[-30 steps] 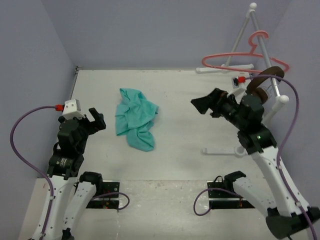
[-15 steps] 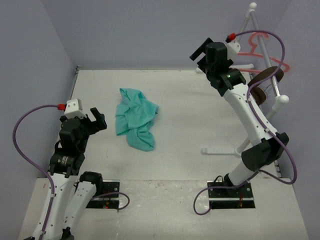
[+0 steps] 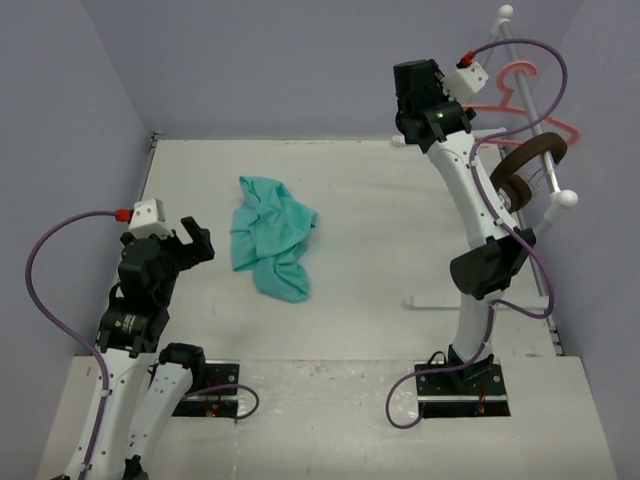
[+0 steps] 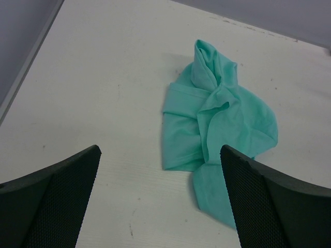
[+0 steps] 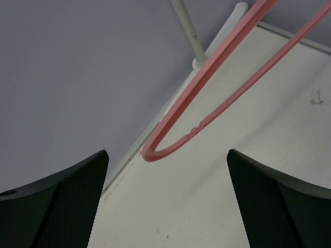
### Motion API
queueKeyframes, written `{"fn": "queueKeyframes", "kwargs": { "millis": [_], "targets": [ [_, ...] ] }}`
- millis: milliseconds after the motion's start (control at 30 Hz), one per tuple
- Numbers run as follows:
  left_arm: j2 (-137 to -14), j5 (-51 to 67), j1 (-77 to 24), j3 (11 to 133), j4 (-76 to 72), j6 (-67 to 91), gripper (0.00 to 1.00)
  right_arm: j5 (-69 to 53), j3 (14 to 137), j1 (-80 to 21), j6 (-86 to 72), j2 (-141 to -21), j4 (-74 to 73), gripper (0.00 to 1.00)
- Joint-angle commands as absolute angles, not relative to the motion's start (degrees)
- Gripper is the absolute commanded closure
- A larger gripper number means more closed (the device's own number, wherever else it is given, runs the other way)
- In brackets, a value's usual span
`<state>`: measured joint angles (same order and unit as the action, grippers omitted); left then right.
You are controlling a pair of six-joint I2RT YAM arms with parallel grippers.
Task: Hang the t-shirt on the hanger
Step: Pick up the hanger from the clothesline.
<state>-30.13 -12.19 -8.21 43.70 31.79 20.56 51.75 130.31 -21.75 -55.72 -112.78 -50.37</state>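
The teal-green t-shirt point(image 3: 270, 235) lies crumpled on the table left of centre; it also shows in the left wrist view point(image 4: 217, 119). My left gripper point(image 3: 195, 238) is open and empty, to the left of the shirt point(image 4: 159, 150). The pink hanger point(image 3: 522, 80) hangs on the white rack at the back right, partly hidden by my right arm. My right gripper point(image 3: 412, 100) is raised at the back wall, open and empty. In the right wrist view the hanger's rounded end point(image 5: 155, 152) lies between and beyond the open fingers point(image 5: 166, 152), apart from them.
The white tubular rack point(image 3: 505, 30) stands at the back right, with its foot point(image 3: 440, 300) on the table. Brown headphones point(image 3: 520, 165) hang on it. The rack's pole point(image 5: 186, 26) shows behind the hanger. Purple walls close in the back and left.
My right arm has swung from mid-table back to the hanger's left end by the back wall. The left arm and the t-shirt have not moved.
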Motion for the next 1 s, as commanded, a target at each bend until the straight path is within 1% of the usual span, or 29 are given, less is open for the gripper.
{"fn": "queueKeyframes", "kwargs": {
  "millis": [0,233,333,433,500,600,633,700,733,967],
  "targets": [
    [-29.6,-11.4,-8.5,43.4,29.2,20.7,0.00,57.4,135.4,-19.3,-55.6,-116.0,-50.2,0.01],
    [-28.9,-10.9,-8.6,43.3,29.0,20.6,0.00,57.9,135.5,-17.0,-53.2,-120.3,-45.9,0.01],
    [-28.1,-11.0,-8.7,43.2,28.9,20.6,0.00,60.5,135.2,-16.6,-46.7,-122.1,-40.7,0.01],
    [-27.9,-10.6,-8.8,43.2,28.7,20.5,0.00,62.4,133.2,-16.3,-44.9,-122.4,-38.2,0.03],
    [-28.0,-10.4,-8.8,43.1,28.7,20.5,0.00,63.2,130.9,-16.3,-45.1,-121.7,-36.4,0.08],
    [-28.0,-10.4,-9.0,43.1,28.7,20.4,0.00,63.6,126.7,-16.3,-48.0,-119.5,-35.4,0.23],
    [-28.0,-10.4,-9.0,43.1,28.7,20.4,0.00,63.6,124.7,-16.3,-48.1,-118.4,-34.3,0.33],
    [-27.9,-10.6,-9.1,43.1,28.7,20.5,0.00,63.8,121.8,-16.3,-49.7,-116.5,-33.7,0.50],
    [-27.9,-10.7,-9.2,43.1,28.7,20.5,0.00,63.9,120.9,-16.2,-50.3,-115.9,-33.6,0.53],
    [-28.2,-11.0,-9.4,43.1,28.7,20.6,0.00,65.4,118.4,-16.3,-49.9,-113.5,-33.5,0.59]
  ]
}}
